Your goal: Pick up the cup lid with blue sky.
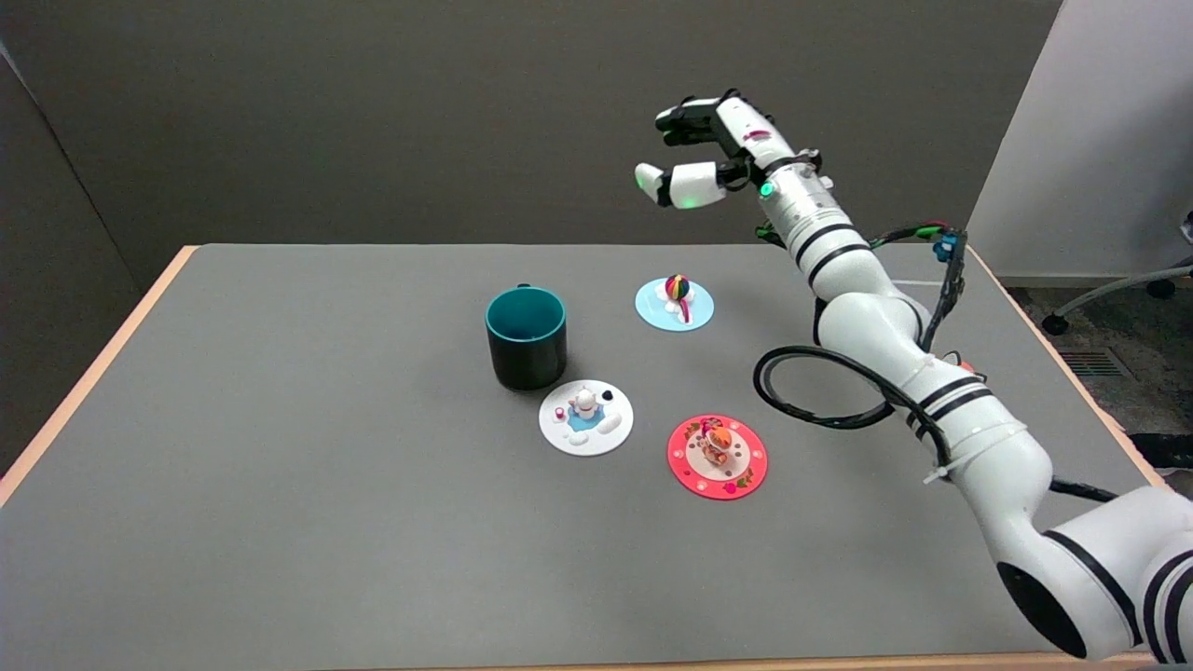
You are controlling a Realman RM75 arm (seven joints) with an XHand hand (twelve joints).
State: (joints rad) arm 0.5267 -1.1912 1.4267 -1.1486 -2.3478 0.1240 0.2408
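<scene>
matt grey table point(280, 466), glossy teal mug point(527, 337)

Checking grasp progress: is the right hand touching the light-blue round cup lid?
Apart. The head view shows the right hand raised above the light-blue round cup lid.

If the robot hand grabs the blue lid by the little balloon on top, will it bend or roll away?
The light blue lid lies flat on the table, so it probably won't roll. It looks thin but moulded, so likely stiff and light. The balloon knob stands up from it, giving the right hand, open in the air above it, something to pinch; the flat rim looks harder to grab.
</scene>
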